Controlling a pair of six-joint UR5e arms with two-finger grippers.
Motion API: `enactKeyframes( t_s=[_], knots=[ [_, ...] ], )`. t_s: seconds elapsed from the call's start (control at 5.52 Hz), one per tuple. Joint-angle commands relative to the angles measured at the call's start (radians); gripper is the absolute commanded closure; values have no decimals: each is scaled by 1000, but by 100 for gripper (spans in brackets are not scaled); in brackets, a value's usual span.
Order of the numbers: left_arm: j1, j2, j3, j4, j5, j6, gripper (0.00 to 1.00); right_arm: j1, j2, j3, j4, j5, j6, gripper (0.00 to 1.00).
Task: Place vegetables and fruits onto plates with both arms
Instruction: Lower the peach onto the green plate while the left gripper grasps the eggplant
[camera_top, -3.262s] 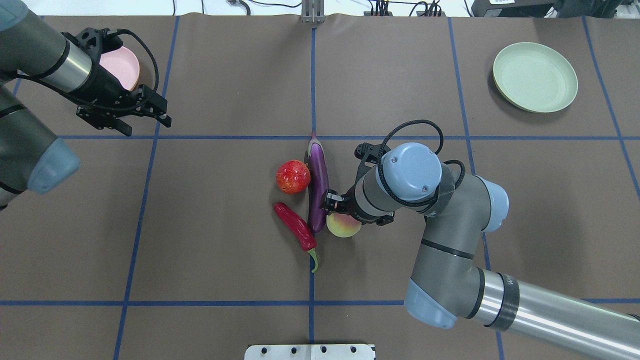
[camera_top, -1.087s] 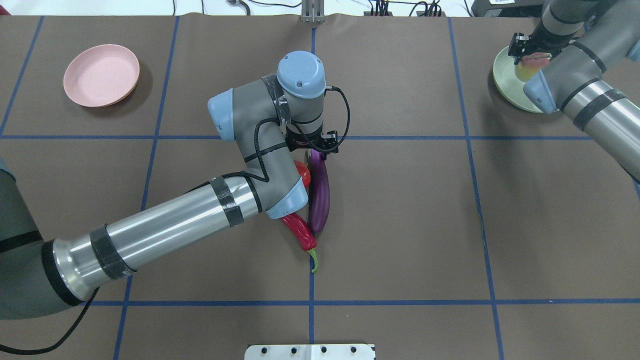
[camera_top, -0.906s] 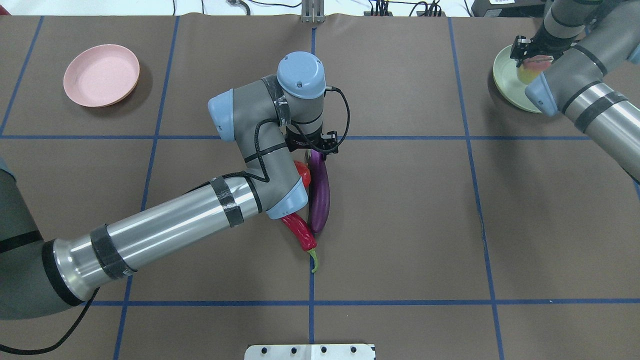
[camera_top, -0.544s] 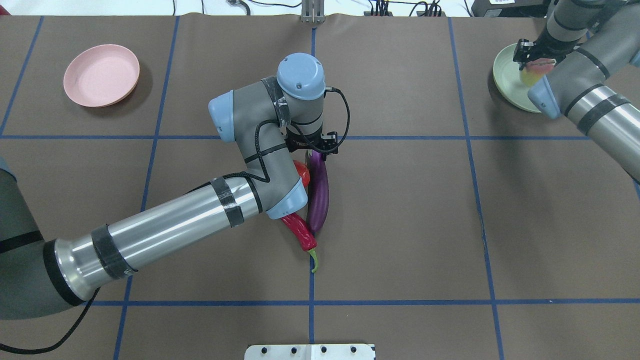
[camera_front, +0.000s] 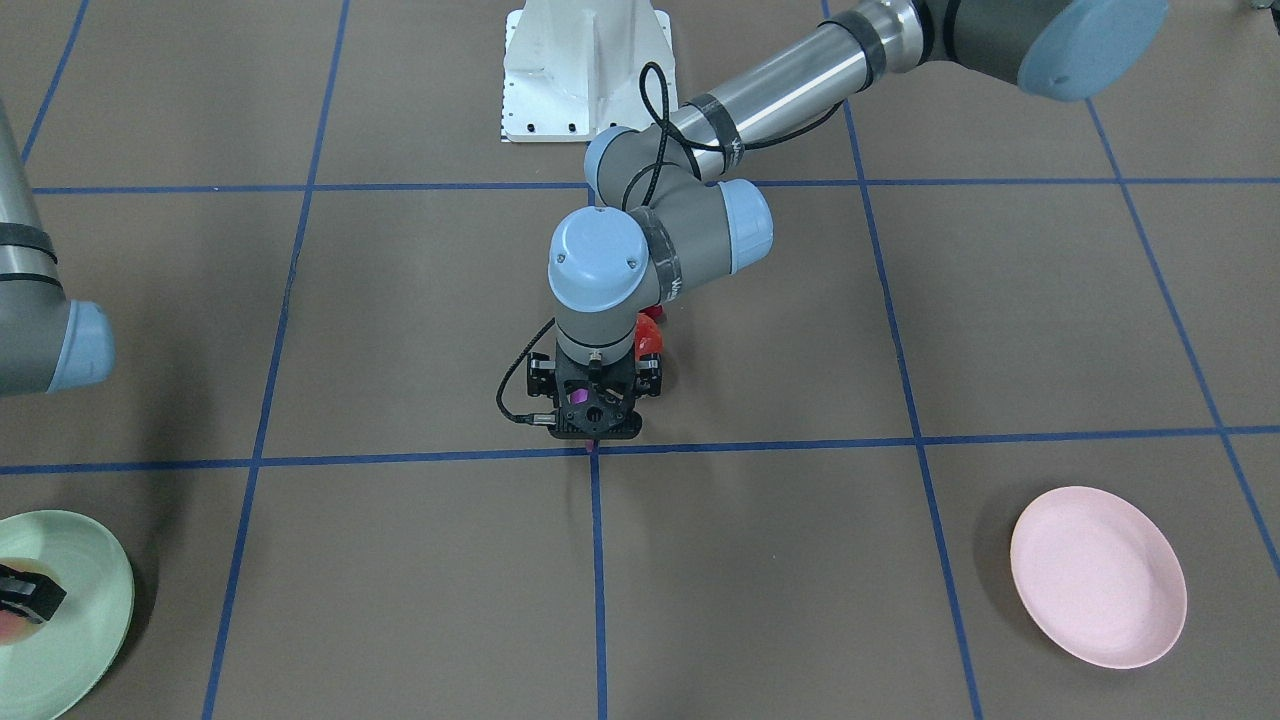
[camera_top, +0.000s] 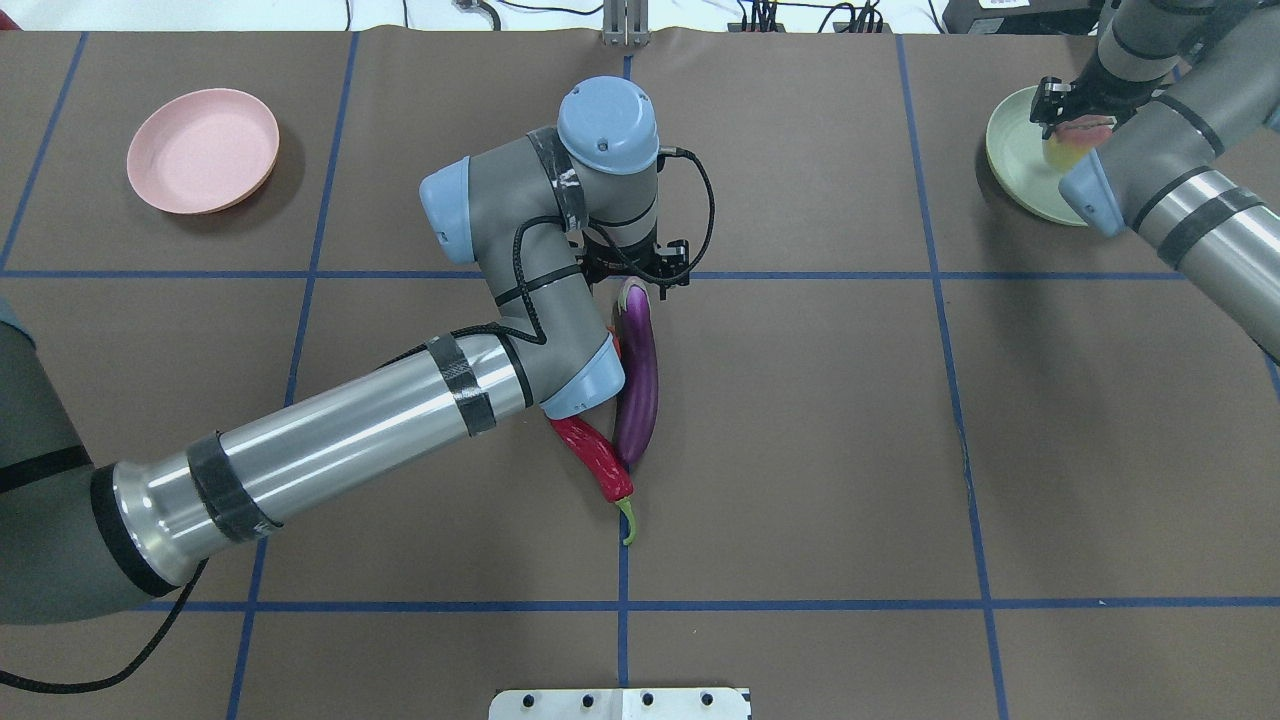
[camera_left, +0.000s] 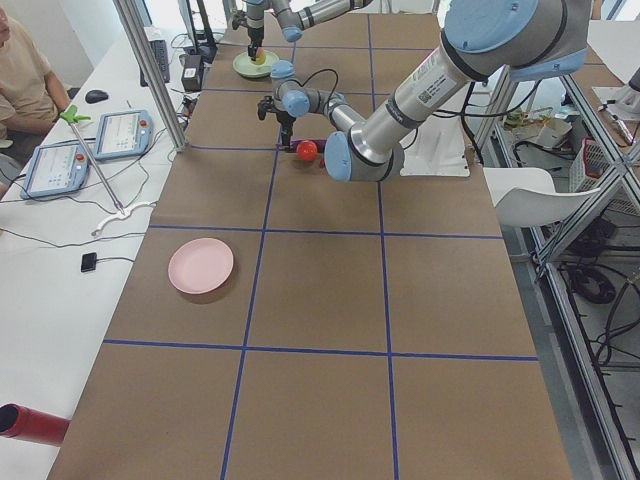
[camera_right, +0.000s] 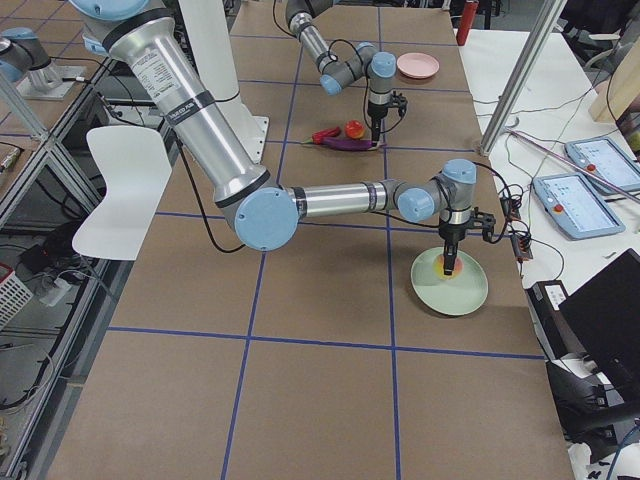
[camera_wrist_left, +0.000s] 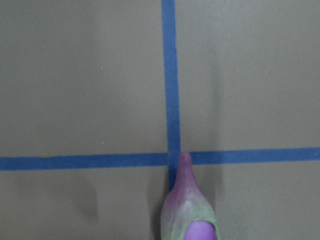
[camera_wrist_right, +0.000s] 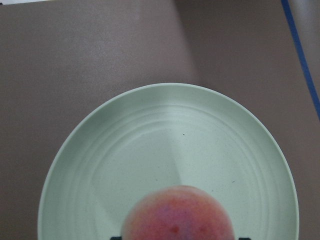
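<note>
Eggplant (camera_top: 638, 380) and peach (camera_wrist_right: 177, 215) bound for their plates, one per arm.
The pink plate (camera_top: 200, 150) lies well apart from table centre, where my left gripper (camera_front: 594, 425) stands over the eggplant's cap end; whether it has closed I cannot tell. Held by one end, that long body will likely swing, so I should lift slowly, clear of the chili (camera_top: 598, 465) beside it. My right gripper (camera_top: 1072, 118) is clamped on the peach, low over the green plate (camera_wrist_right: 170, 130); I should let go only once it rests, lest it roll.
</note>
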Motion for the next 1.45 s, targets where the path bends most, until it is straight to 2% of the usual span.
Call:
enactKeyframes(
  t_s=[0.0, 0.18, 0.36, 0.54, 0.72, 0.91, 1.09, 1.27],
  knots=[
    [6, -1, 22, -3, 1, -1, 8, -1, -2, 0, 0, 0, -1, 72],
    [17, -4, 36, -11, 1, -2, 8, -1, -16, 0, 6, 0, -2, 68],
    [21, -5, 51, -23, 1, -2, 8, -3, -41, -3, 53, 0, -2, 53],
    [24, -5, 60, -43, 1, -5, 18, -1, -43, -1, 57, 0, -2, 1],
    [31, -10, 62, -43, 2, -10, 29, 13, -43, -1, 57, 2, -62, 0],
    [32, -11, 62, -43, 1, -11, 81, 39, -42, 3, 55, 12, -83, 0],
    [26, -27, 59, -43, 1, -16, 100, 42, -40, 9, 55, 14, -84, 0],
    [12, -43, 51, -40, -2, -33, 100, 46, -37, 12, 57, 18, -84, 0]
  ],
)
